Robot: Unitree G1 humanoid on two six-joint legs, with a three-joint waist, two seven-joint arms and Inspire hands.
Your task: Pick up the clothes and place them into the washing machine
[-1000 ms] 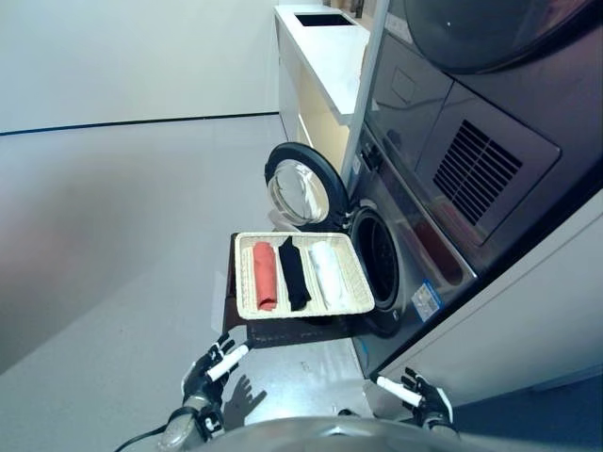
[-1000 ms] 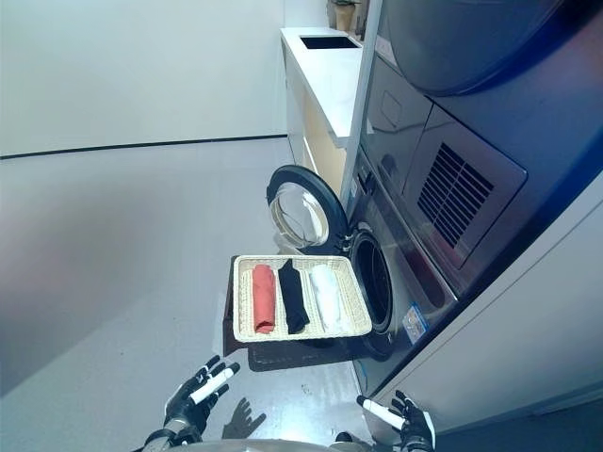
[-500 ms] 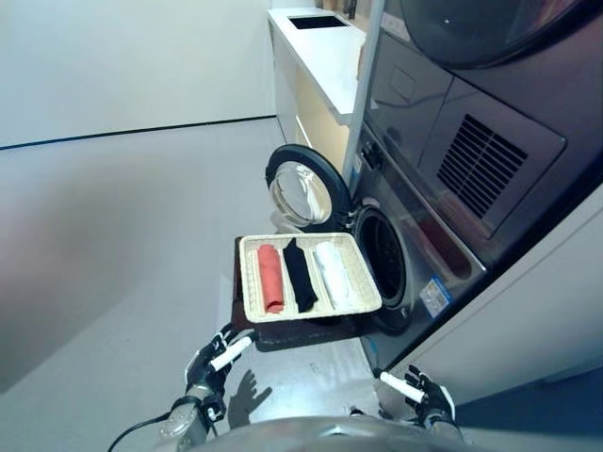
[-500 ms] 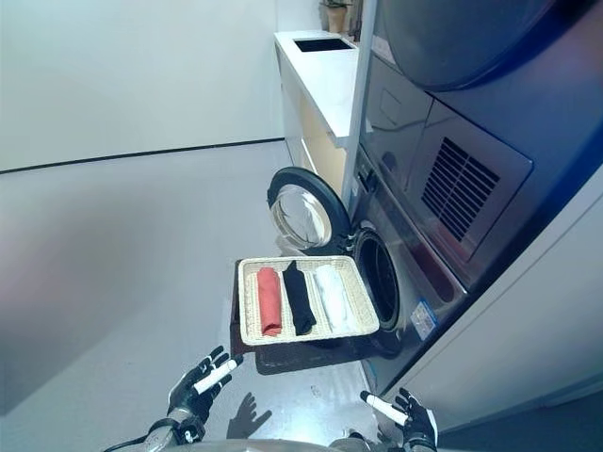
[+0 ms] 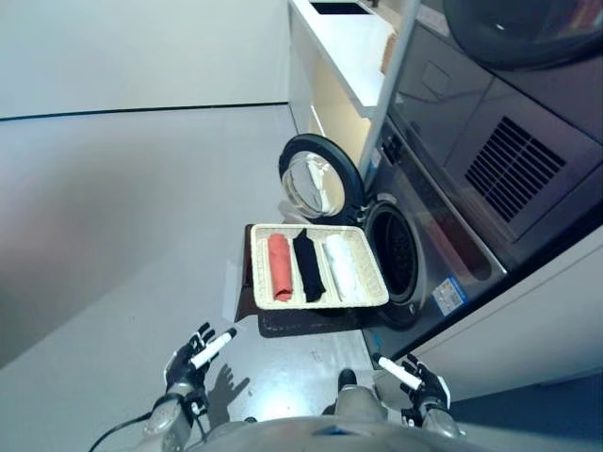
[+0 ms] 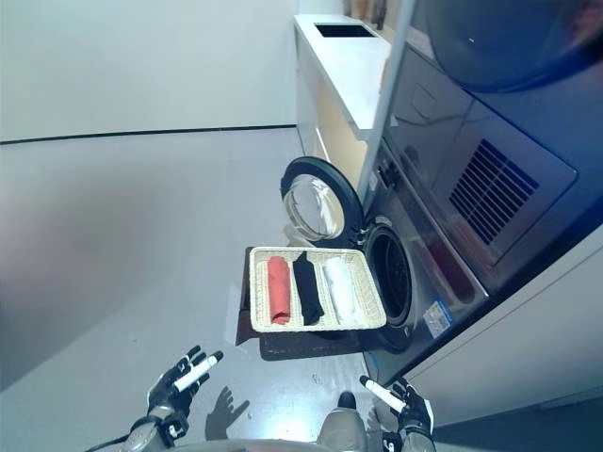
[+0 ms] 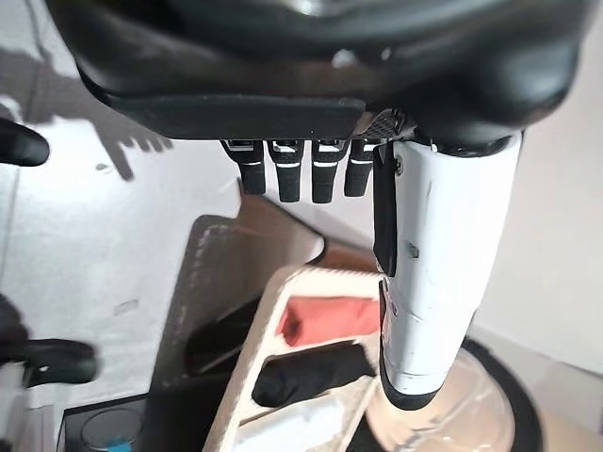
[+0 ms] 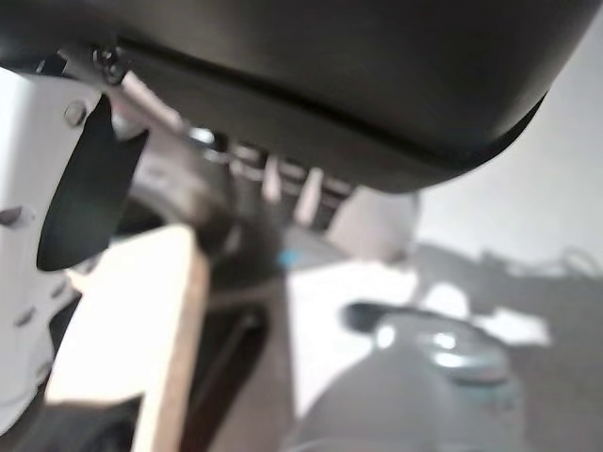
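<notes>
A shallow wicker basket [image 5: 378,280] rests on a low dark brown box [image 5: 292,323] beside the washing machine [image 5: 429,247]. In it lie a rolled red cloth [image 5: 279,266], a black cloth [image 5: 308,266] and a white cloth [image 5: 340,267], side by side. The machine's round door [image 5: 318,181] stands open and the drum opening [image 5: 396,258] is dark. My left hand [image 5: 191,358] hangs low near the floor, open and empty, well short of the basket. My right hand [image 5: 415,381] is low on the right, open and empty. The left wrist view shows the red cloth [image 7: 325,318] and black cloth [image 7: 306,374] past the fingers.
A white counter [image 5: 353,47] with a dark recessed opening runs along the wall behind the machine. A second machine with a vent grille [image 5: 516,165] is stacked above the washer. Grey floor [image 5: 122,217] stretches to the left.
The whole picture has shifted, so the camera has moved. Both hands stay low and open. The clothes lie as before in the basket.
</notes>
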